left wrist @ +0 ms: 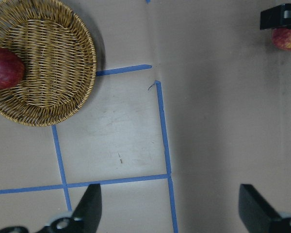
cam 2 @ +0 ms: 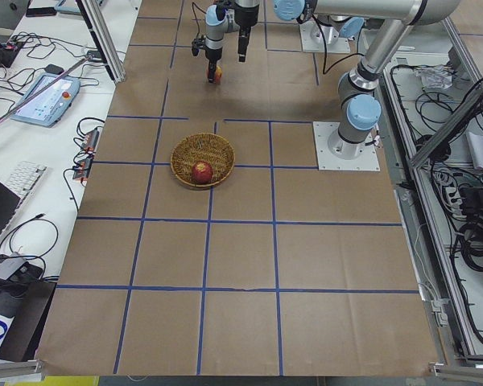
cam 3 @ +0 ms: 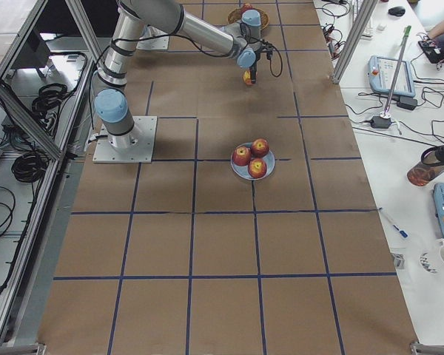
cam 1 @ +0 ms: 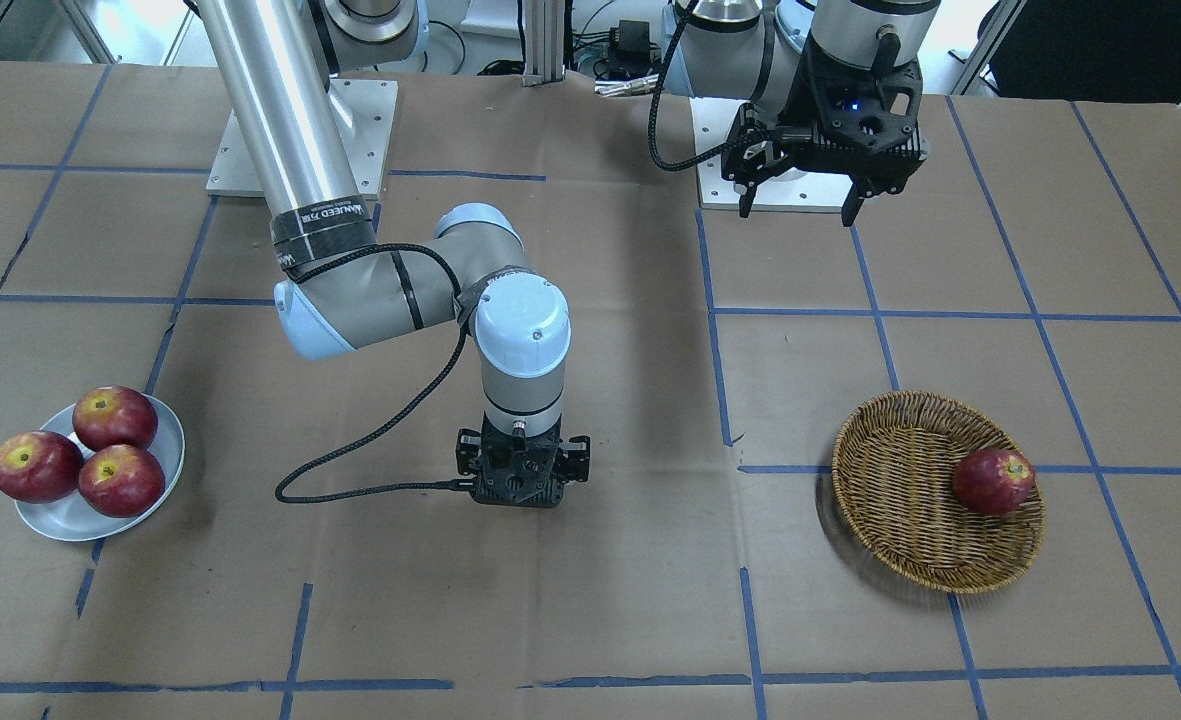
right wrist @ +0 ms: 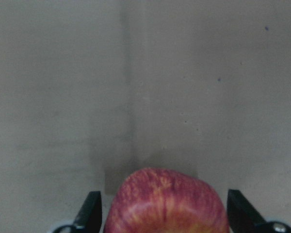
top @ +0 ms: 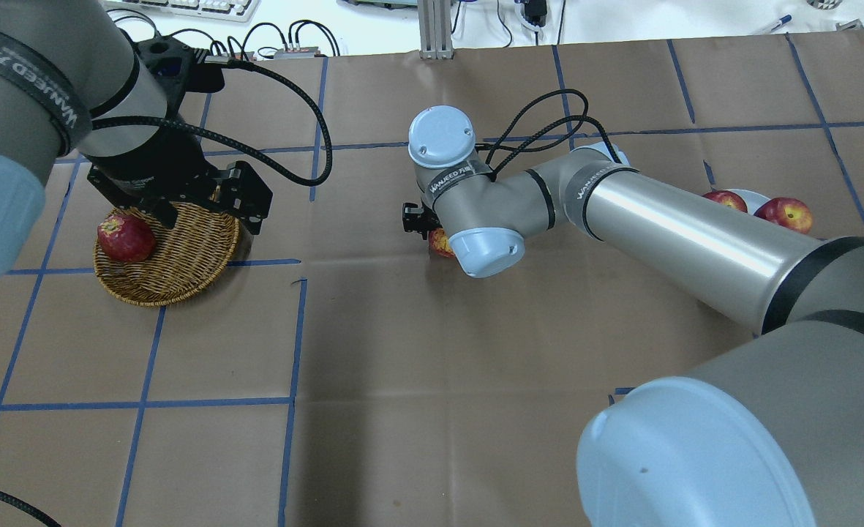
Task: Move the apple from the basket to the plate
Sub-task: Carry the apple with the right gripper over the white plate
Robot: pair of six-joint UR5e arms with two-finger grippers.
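In the overhead view, the basket (top: 183, 260) sits at the left on the table (top: 432, 380), with one dark red apple (top: 126, 238) against its rim. The left tool (left wrist: 167, 194) hangs raised beside the basket, its fingers spread wide with nothing between them. At mid-table the right tool (right wrist: 160, 194) is low, pointing straight down. The apple (top: 440, 243) sits between its fingers (right wrist: 92, 208), which stand wide and close against both flanks; whether they pinch it I cannot tell. It is well apart from the basket and from the plate (cam 1: 65, 518) at the right, which carries three apples (cam 1: 115, 418).
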